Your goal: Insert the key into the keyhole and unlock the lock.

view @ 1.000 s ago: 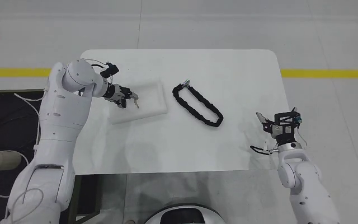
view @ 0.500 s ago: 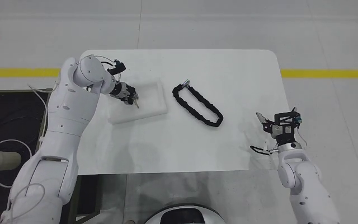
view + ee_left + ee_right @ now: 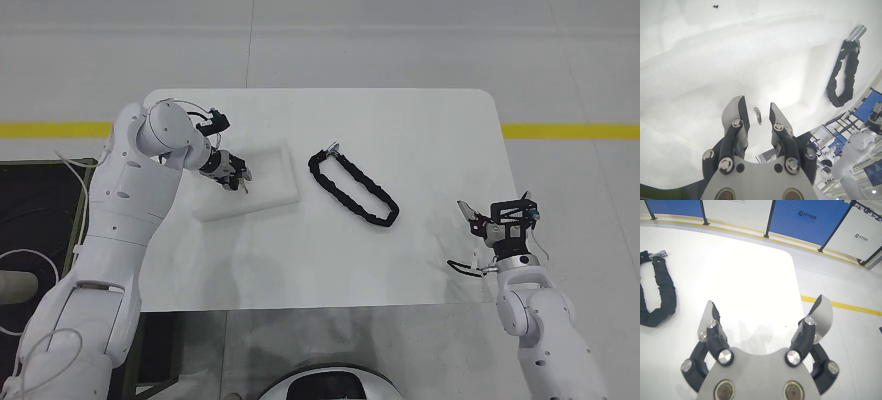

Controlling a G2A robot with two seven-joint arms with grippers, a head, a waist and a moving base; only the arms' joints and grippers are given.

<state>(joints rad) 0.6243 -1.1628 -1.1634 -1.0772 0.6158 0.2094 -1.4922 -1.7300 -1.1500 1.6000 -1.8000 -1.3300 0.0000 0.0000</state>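
Left arm has swung its elbow to the right, toward the middle of the bench over the last second, while its claw has barely shifted over the foam pad. Right arm unchanged.

Left claw (image 3: 757, 102) (image 3: 238, 176): fingers part open with a moderate gap, holding nothing. The key (image 3: 758, 118) stands edge-on in that gap. It is a thin metal piece with bare space on either side, so neither pad (image 3: 744, 111) touches it. I cannot tell from either view how it is seated below.

White foam pad (image 3: 270, 185) lies under the claw on the left part of the bench (image 3: 420, 130), set slightly askew to the bench edge.

Chain lock (image 3: 388, 213) (image 3: 839, 102) (image 3: 666, 291) lies flat near the bench's middle, just to the right of the pad. It is a black fabric-sleeved loop, closed. Its bright metal lock barrel (image 3: 857, 32) (image 3: 659, 253) (image 3: 332, 149) sticks out at the end of the loop nearest the far edge and closest to the pad. Nothing touches it.

Right claw (image 3: 766, 300) (image 3: 462, 238): fingers spread wide, empty. It hangs by the middle of the bench's right edge, well away from the chain. Dark pads line the inner faces of both fingers.
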